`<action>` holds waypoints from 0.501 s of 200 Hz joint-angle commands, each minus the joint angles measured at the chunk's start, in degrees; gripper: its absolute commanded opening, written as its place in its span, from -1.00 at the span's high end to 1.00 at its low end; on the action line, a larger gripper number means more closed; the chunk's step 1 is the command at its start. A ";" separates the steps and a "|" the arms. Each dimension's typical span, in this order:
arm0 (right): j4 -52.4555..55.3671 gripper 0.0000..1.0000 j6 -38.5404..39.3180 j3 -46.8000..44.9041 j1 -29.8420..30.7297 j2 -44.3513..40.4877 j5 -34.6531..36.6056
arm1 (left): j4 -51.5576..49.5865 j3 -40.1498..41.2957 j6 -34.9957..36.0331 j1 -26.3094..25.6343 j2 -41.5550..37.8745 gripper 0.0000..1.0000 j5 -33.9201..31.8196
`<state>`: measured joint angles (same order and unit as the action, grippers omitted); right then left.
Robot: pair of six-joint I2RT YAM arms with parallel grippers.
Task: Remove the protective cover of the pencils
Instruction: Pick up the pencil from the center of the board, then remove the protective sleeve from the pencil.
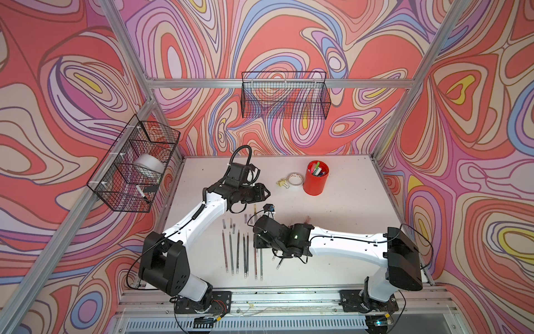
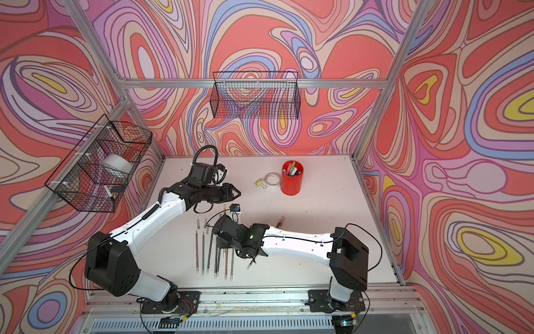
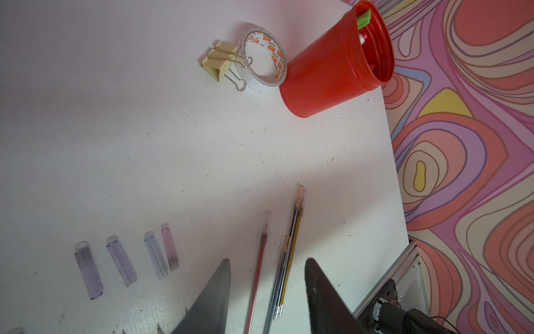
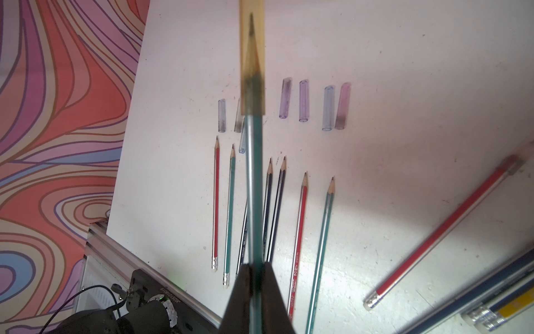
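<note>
My right gripper (image 4: 255, 266) is shut on a green pencil (image 4: 254, 188) held above the table, and a yellowish protective cover (image 4: 252, 57) still sits over its tip. Below it, several bare pencils (image 4: 299, 231) lie in a row with their tips toward several loose clear covers (image 4: 303, 101). In a top view the right gripper (image 1: 258, 240) hangs over that row (image 1: 237, 251). My left gripper (image 3: 268, 261) is open and holds nothing. It hovers over a capped red pencil (image 3: 257, 274) and a capped yellow and black bundle (image 3: 289, 254). In a top view the left gripper (image 1: 267, 192) points right.
A red cup (image 1: 315, 177) of markers stands at the back right, with a tape roll (image 1: 294, 179) and a yellow binder clip (image 1: 281, 182) beside it. Wire baskets hang on the back wall (image 1: 284, 98) and the left wall (image 1: 135, 164).
</note>
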<state>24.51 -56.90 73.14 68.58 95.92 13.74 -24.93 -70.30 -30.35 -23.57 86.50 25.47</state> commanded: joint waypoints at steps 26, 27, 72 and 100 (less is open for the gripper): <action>0.12 1.00 0.72 -0.09 -0.53 -1.92 2.86 | 1.31 -0.89 -0.83 0.21 0.89 0.03 2.13; 0.06 1.00 0.64 -0.19 -0.54 -1.94 2.87 | 1.30 -0.89 -0.84 0.25 0.92 0.03 2.08; -2.12 1.00 0.04 -3.08 -2.83 -3.67 1.28 | 0.87 -1.15 -0.73 0.28 1.06 0.01 1.95; -3.17 1.00 0.93 -4.30 -3.45 -5.72 1.75 | 0.38 -1.24 -0.49 0.24 1.13 -0.01 1.31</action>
<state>23.09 -56.62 69.97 65.56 93.23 14.48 -24.21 -70.35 -30.68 -23.57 86.78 26.98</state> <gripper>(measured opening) 0.081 0.496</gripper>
